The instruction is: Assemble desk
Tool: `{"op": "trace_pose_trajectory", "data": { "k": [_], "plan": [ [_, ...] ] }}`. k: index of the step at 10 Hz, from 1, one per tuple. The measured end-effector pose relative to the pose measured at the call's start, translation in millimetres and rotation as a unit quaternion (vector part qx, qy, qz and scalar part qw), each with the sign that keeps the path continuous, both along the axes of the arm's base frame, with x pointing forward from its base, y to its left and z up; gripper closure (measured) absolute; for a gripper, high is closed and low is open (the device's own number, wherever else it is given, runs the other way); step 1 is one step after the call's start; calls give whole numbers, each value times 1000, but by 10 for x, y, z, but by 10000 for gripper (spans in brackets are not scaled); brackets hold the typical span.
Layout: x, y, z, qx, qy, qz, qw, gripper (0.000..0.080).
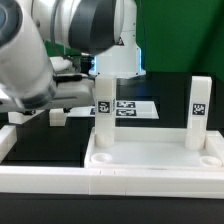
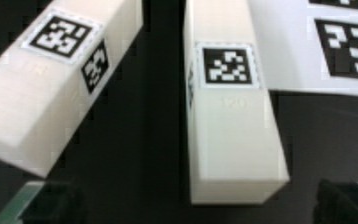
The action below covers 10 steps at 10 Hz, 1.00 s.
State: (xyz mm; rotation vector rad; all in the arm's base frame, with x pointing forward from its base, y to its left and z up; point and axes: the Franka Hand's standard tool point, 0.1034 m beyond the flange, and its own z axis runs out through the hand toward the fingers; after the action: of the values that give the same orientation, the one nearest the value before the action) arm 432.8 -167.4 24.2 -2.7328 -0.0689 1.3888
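The white tray-like tabletop [image 1: 150, 158] lies at the front, rim up. Two white legs stand upright in its far corner sockets, one [image 1: 105, 108] toward the exterior view's left and one [image 1: 199, 110] toward its right. Two more tagged legs lie on the black table: one [image 2: 229, 100] has its end between my fingers, and the other [image 2: 51, 85] lies tilted beside it. One leg end [image 1: 57, 117] shows under the arm in the exterior view. My gripper [image 2: 197, 205] is open, with dark fingertips [image 2: 43, 205] well apart and a gap on each side of the leg.
The marker board [image 1: 128, 107] lies flat behind the tabletop and also shows in the wrist view [image 2: 345, 45]. White border rails run along the front [image 1: 60, 185] and the exterior view's left [image 1: 6, 140]. The arm's bulk [image 1: 60, 40] fills the upper left.
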Motion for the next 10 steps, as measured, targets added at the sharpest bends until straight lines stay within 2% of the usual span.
{"op": "trace_pose_trajectory", "data": {
  "k": [1, 4, 7, 9, 10],
  "plan": [
    [22, -13, -59, -2, -10, 2, 1000, 151],
    [-125, 34, -130, -3, 4, 0, 1000, 151],
    [-228, 56, -174, -6, 14, -5, 1000, 151],
    [-227, 60, -171, -6, 15, -5, 1000, 178],
    [-217, 61, -167, -6, 14, -4, 1000, 312]
  ]
}}
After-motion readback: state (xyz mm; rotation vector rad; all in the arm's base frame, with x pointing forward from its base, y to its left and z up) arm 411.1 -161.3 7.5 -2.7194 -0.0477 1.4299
